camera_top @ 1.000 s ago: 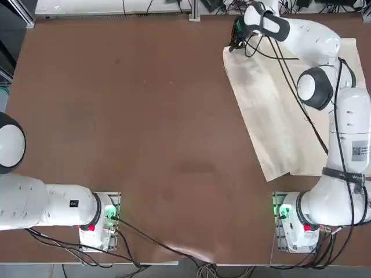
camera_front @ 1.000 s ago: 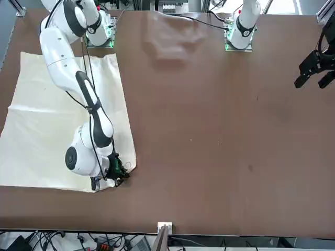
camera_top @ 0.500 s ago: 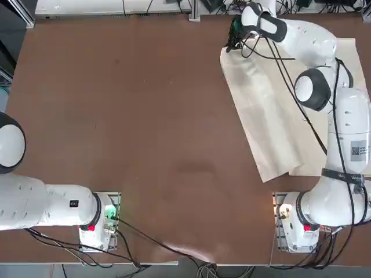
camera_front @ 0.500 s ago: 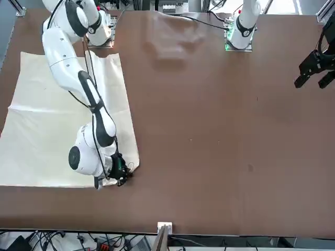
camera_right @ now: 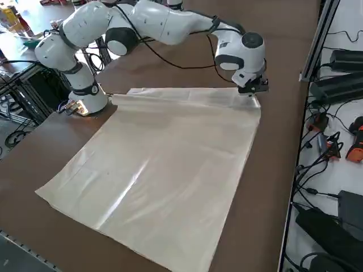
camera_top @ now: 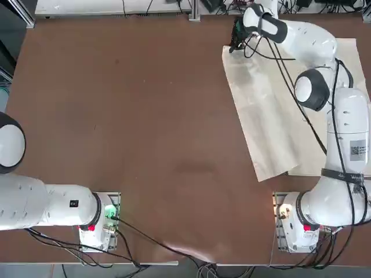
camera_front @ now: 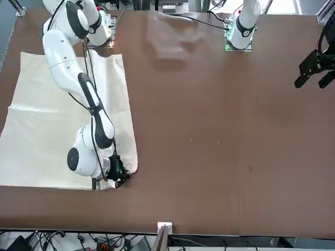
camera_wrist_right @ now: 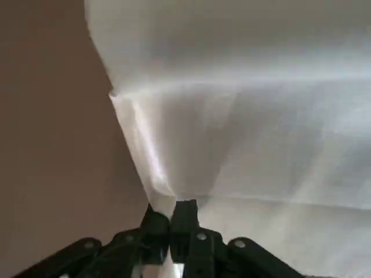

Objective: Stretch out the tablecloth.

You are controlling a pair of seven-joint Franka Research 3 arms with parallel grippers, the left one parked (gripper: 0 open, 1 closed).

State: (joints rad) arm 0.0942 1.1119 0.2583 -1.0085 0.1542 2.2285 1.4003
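Observation:
The cream-beige tablecloth [camera_top: 272, 116] lies flat on the right part of the brown table, with a narrow fold along its inner edge [camera_front: 123, 104]. My right gripper [camera_top: 236, 36] is stretched out to the cloth's far inner corner, low over the table. From the side, the right gripper [camera_right: 253, 89] sits right on that corner of the tablecloth [camera_right: 164, 164]. In the wrist view the gripper [camera_wrist_right: 169, 215] is shut, its fingertips pinching the edge of the tablecloth [camera_wrist_right: 249, 116], which creases away from the grip.
The right arm reaches over the cloth from its base plate [camera_top: 288, 226]. The table's far edge [camera_top: 191, 17] lies close beyond the gripper. Cables and power bricks [camera_right: 340, 62] sit past the table's right edge. The parked left arm [camera_top: 35, 202] is at the near left.
The gripper with the pinched corner shifted slightly toward the table's middle, then eased back a little. The cloth's inner edge moved with it.

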